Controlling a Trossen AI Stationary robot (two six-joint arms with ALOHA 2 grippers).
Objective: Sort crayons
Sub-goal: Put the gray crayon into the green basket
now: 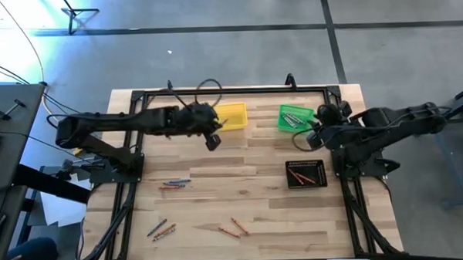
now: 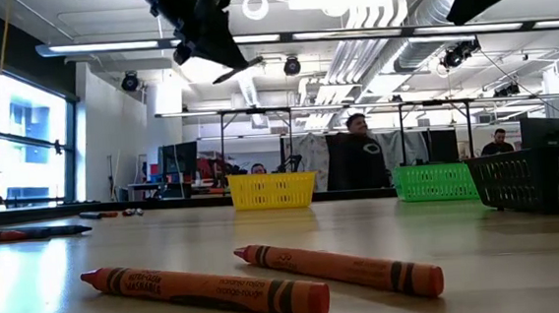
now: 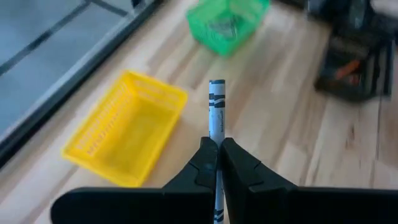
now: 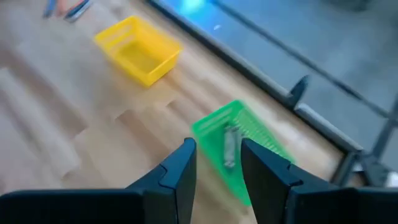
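**Sorting partly done: one crayon in the air, several left on the table**

The left gripper (image 3: 217,163) is clamped on a blue-grey crayon (image 3: 216,106), held above the table just beside the near edge of the yellow bin (image 1: 232,114). In the left wrist view the stick juts out past the closed fingers toward the green bin; the yellow one looks empty, so this would likely be its first crayon if that is where it belongs.

Some sorting is already done. The green bin (image 1: 296,117), at the far right, holds a few grey crayons (image 4: 231,145), and the black bin (image 1: 306,174), nearer on the right, holds several orange-red ones (image 1: 302,174).

The right gripper (image 4: 219,163) hangs over the green bin with its jaws partly apart and nothing between them, on the move.

Still loose on the wooden table (image 1: 265,206) are three small groups: a mixed cluster at centre left (image 1: 175,183), a trio near the front left (image 1: 162,229), and two orange-red crayons near the front centre (image 1: 233,227), the same two that lie closest in the low view.

Judged by count, perhaps half the crayons remain unsorted, and the blue-grey sort has already begun.
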